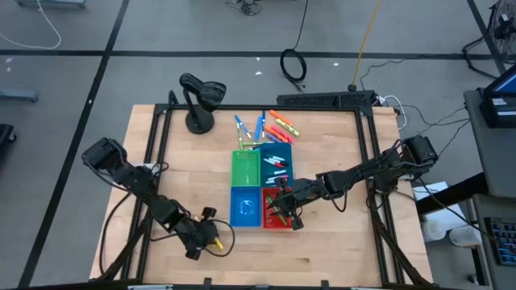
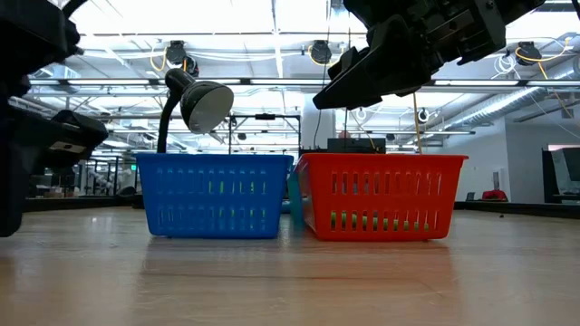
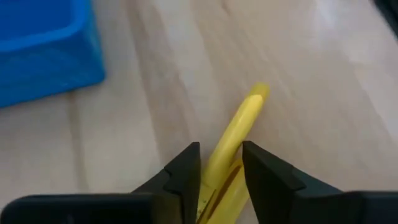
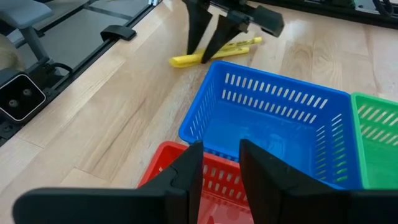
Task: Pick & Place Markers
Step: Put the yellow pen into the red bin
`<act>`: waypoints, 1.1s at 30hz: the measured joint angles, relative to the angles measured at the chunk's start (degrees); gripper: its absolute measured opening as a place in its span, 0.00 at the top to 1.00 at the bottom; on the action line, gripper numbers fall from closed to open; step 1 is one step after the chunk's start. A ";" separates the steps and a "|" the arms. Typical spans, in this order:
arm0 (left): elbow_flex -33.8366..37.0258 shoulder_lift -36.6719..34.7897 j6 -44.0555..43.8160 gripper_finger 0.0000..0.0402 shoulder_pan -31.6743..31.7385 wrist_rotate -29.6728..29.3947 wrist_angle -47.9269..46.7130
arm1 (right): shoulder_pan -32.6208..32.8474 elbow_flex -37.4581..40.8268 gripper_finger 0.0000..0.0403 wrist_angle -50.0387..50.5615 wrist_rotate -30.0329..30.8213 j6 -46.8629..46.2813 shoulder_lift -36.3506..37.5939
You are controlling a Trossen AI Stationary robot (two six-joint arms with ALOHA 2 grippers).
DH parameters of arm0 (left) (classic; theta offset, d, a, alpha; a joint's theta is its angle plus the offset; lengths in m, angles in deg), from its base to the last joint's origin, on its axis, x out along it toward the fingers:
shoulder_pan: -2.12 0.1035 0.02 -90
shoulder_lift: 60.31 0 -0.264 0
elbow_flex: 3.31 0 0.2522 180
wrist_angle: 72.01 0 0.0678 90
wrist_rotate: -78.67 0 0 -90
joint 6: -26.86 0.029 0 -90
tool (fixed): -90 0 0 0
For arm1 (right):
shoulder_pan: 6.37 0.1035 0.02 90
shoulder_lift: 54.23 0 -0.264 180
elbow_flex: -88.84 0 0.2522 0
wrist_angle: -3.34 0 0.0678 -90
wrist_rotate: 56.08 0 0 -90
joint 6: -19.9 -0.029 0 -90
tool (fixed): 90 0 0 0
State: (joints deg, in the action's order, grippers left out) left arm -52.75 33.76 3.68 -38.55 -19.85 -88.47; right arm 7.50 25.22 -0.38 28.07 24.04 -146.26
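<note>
A yellow marker [image 3: 244, 121] lies on the wood table near its front edge, with a second yellow one [image 4: 245, 43] right beside it. My left gripper [image 3: 221, 165] has come down on them and is closing on the first marker. My right gripper [image 4: 221, 165] hangs open over the red bin [image 1: 280, 216], with nothing between its fingers. More markers [image 1: 276, 126] lie in a loose pile on the table beyond the bins. Others lie in the teal bin [image 1: 276, 159]. My left gripper has the yellow marker's barrel [image 3: 214, 168] between its two fingers, partway along its length. The fingers slant down from the table's left and lie across the marker. The marker lies flat on the table, its far end [image 3: 259, 92] sticking out past the fingertips.
Four small bins stand together mid-table: green [image 1: 246, 167], teal, blue [image 1: 246, 207] and red. A black desk lamp [image 1: 200, 97] stands at the far left of the table. Bare wood surrounds the left gripper. A black frame rail [image 4: 118, 31] runs along the table's edge.
</note>
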 joint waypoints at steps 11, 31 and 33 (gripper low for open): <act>0.06 -0.47 -10.59 0.76 2.87 -3.21 -4.14 | 0.00 0.00 0.77 0.13 0.02 0.00 0.00; 0.06 -0.60 -18.01 0.57 5.88 1.45 -4.57 | -0.02 0.00 0.77 0.13 0.02 0.00 0.00; 0.06 -0.58 -14.88 0.52 5.91 1.16 -4.17 | 0.00 0.00 0.77 0.13 0.02 0.00 0.00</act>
State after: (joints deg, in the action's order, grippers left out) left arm -52.69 33.18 -11.19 -32.65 -18.69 -92.64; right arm 7.50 25.22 -0.24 28.09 24.04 -146.26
